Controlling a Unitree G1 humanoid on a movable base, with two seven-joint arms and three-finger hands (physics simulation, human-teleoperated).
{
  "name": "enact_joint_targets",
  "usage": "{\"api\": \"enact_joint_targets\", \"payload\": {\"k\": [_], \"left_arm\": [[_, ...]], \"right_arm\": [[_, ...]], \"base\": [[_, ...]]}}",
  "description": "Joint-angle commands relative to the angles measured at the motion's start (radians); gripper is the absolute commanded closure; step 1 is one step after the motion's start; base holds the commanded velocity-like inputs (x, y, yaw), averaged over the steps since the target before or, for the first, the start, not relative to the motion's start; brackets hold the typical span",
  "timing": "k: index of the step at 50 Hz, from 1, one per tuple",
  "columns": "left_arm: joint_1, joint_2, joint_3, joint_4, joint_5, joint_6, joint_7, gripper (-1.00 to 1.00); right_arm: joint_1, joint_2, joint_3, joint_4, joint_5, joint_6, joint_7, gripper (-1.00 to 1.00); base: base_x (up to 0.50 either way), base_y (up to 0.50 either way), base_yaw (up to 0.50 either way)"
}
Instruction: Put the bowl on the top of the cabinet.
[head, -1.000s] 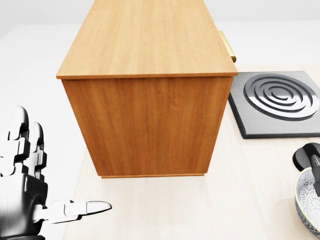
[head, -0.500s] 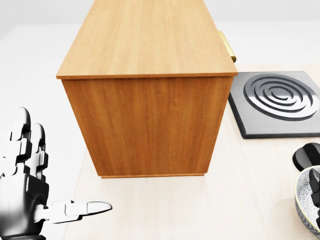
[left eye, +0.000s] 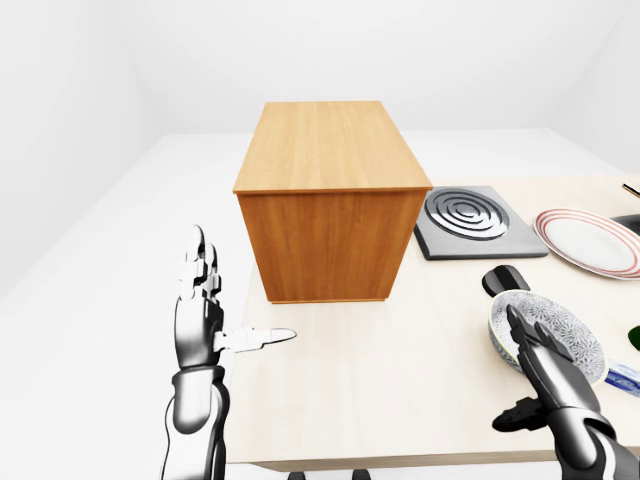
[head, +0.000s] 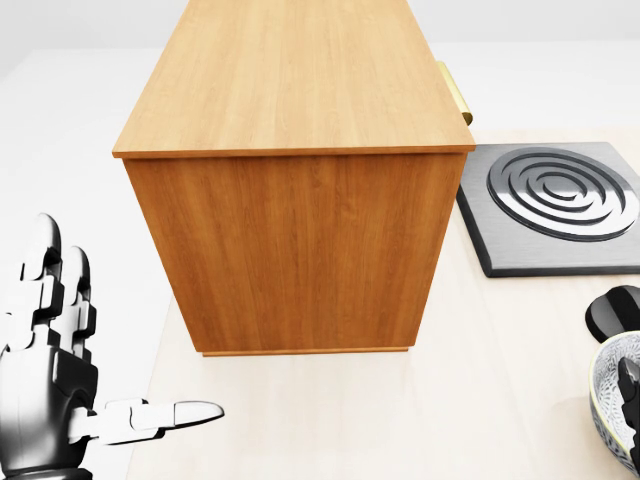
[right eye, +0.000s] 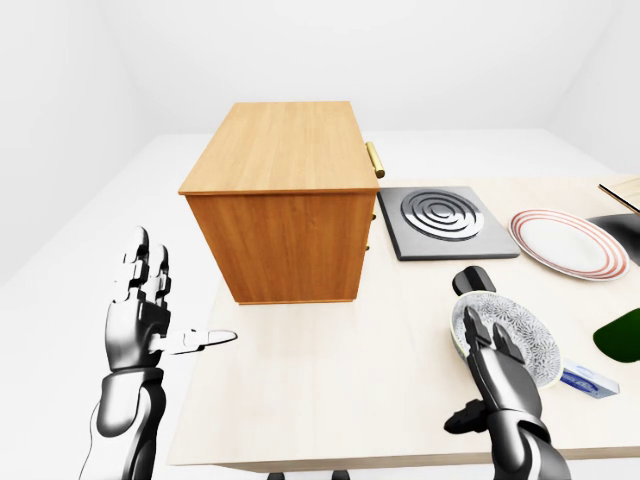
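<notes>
The patterned grey-white bowl (left eye: 552, 327) sits on the pale table (left eye: 380, 390) at the lower right of the left-eye view. My right hand (left eye: 535, 365) is open, its fingers (left eye: 528, 340) lying over the bowl's near rim without closing round it. The wooden cabinet (left eye: 330, 215) stands at the middle, and its flat top (left eye: 325, 145) is bare. At the lower left my left hand (left eye: 215, 315) is open beside the table's left edge, thumb pointing right, holding nothing. The head view catches only the bowl's edge (head: 612, 405) at its right border.
A grey hob plate with rings (left eye: 468, 220) lies right of the cabinet, and a red-rimmed plate (left eye: 590, 242) beyond it. A small black object (left eye: 500, 280) sits just above the bowl. A dark green thing (right eye: 620, 335) and a blue-white packet (right eye: 585, 380) lie at far right.
In the head view my right hand's fingers have slid down across the bowl, nearly out of the picture. The left hand, cabinet and bowl stay put.
</notes>
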Motion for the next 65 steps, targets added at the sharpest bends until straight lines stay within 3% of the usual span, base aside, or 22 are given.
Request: {"api": "enact_joint_targets", "payload": {"k": [1, 26, 27, 28, 29, 45, 51, 61, 65], "left_arm": [[0.003, 0.000, -0.002, -0.001, 0.001, 0.000, 0.000, -1.00], [0.008, 0.001, -0.006, 0.007, 0.001, 0.000, -0.005, -1.00], [0.006, 0.001, -0.005, 0.011, 0.001, 0.000, -0.005, -1.00], [0.006, 0.001, -0.006, 0.010, 0.001, 0.000, -0.005, -1.00], [0.006, 0.000, -0.006, 0.009, 0.001, 0.000, -0.005, -1.00], [-0.002, 0.001, -0.005, 0.023, 0.002, 0.000, 0.001, -1.00], [-0.006, 0.001, -0.001, 0.027, 0.000, 0.000, 0.004, -1.00], [-0.007, 0.001, 0.001, 0.012, -0.002, 0.000, 0.005, -1.00], [-0.004, 0.000, -0.001, 0.009, -0.001, 0.000, 0.003, -1.00]], "right_arm": [[-0.007, -0.030, 0.003, 0.070, -0.025, 0.000, -0.027, -1.00], [-0.023, -0.103, 0.033, 0.253, -0.049, 0.000, -0.079, -1.00], [-0.017, -0.101, 0.032, 0.241, -0.043, 0.000, -0.067, -0.19], [-0.016, -0.100, 0.031, 0.237, -0.039, 0.000, -0.064, 0.95], [-0.015, -0.100, 0.030, 0.234, -0.038, 0.000, -0.061, 1.00], [-0.020, -0.098, -0.019, 0.148, -0.036, 0.000, -0.032, 1.00], [-0.032, -0.083, -0.113, -0.039, 0.008, 0.000, 0.079, 1.00], [-0.115, -0.088, -0.258, -0.395, 0.141, 0.000, 0.354, 1.00], [-0.150, -0.112, -0.294, -0.489, 0.204, 0.000, 0.354, 1.00]], "base": [[0.00, 0.00, 0.00], [0.00, 0.00, 0.00], [0.00, 0.00, 0.00], [0.00, 0.00, 0.00], [0.00, 0.00, 0.00], [0.00, 0.00, 0.00], [0.00, 0.00, 0.00], [0.00, 0.00, 0.00], [0.00, 0.00, 0.00]]}}
